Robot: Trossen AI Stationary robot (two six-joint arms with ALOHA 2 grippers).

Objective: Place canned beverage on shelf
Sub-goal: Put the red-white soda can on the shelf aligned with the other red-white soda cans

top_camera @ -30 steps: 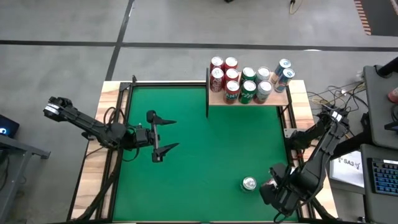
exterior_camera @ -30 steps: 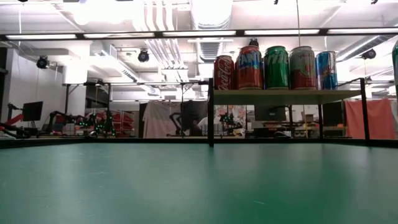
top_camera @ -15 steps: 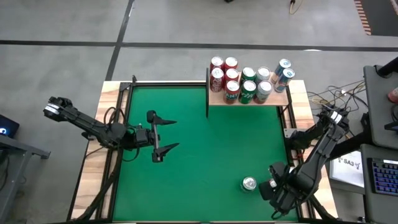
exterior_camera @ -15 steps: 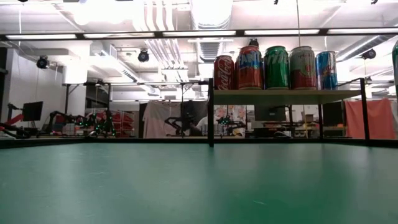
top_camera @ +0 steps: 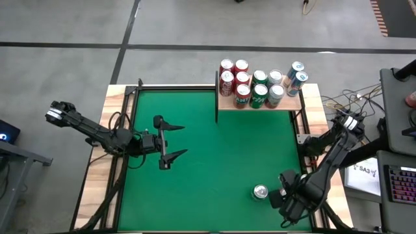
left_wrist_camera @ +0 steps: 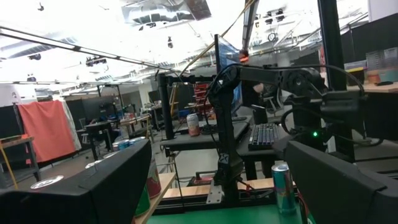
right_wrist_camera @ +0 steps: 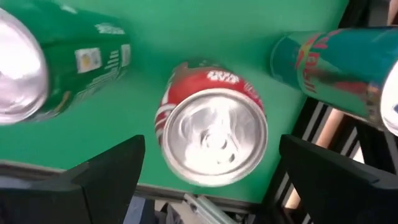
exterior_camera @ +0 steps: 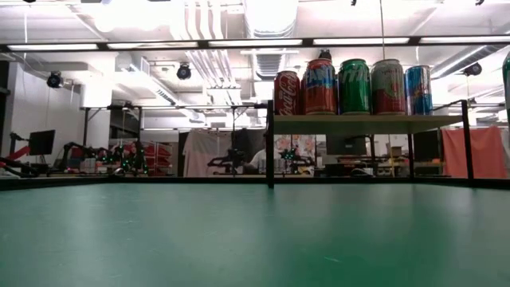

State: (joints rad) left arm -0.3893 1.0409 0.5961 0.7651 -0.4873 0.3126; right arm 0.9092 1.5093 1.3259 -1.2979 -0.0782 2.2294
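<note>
The shelf [top_camera: 260,104] stands at the far edge of the green bench [top_camera: 214,162], right of the middle, and carries a cluster of upright cans [top_camera: 257,83]. From table height they line up along the board [exterior_camera: 366,123]: a red can with white Coca-Cola script [exterior_camera: 287,93], a red-and-blue one [exterior_camera: 320,87], a green one [exterior_camera: 354,87], a pale one with red and green print [exterior_camera: 387,87] and a blue one [exterior_camera: 417,90]; apart from the Coca-Cola script, the lettering is too small to read.

One more can [top_camera: 260,192] stands upright on the bench near its front right corner, apart from the shelf. The right claw [top_camera: 286,195] is just beside it on the right, fingers spread and released, holding nothing. Its wrist camera looks down on a red can [right_wrist_camera: 213,132] with its silver top and pull tab, between a green can [right_wrist_camera: 62,62] and a teal can [right_wrist_camera: 336,74] with red letters like Red Bull's; the red can's label cannot be read.

Compared with a second ago, the right arm has come down and shifted slightly to the left, and its claw has opened wider. The cans have not moved.

The left claw [top_camera: 170,142] hangs open and empty over the bench's left half, where it was before.
</note>
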